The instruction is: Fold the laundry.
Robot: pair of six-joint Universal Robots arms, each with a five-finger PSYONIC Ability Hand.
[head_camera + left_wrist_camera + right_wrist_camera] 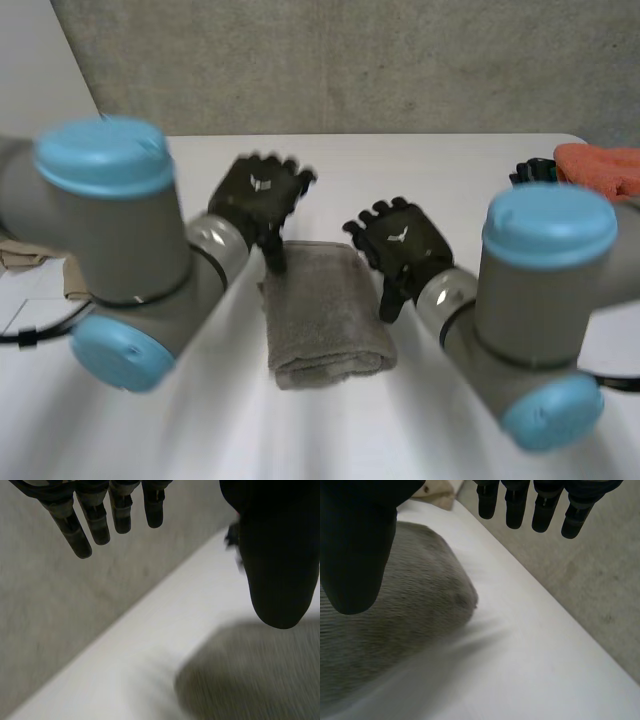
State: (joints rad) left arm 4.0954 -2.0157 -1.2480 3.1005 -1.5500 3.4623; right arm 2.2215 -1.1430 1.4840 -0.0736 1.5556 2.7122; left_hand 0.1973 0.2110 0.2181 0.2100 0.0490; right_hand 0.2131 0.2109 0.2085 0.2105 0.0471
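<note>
A grey towel lies folded into a compact rectangle in the middle of the white table. My left hand hovers over the towel's far left corner, fingers straight and spread, holding nothing. My right hand hangs just right of the towel's far right corner, open and empty too. In the left wrist view the fingers reach past the table edge and the thumb sits above the towel. Under the thumb in the right wrist view lies the towel's rounded corner.
An orange cloth lies at the table's far right edge beside a black object. Beige cloth sits off the left side, below my left arm. A grey wall stands behind the table.
</note>
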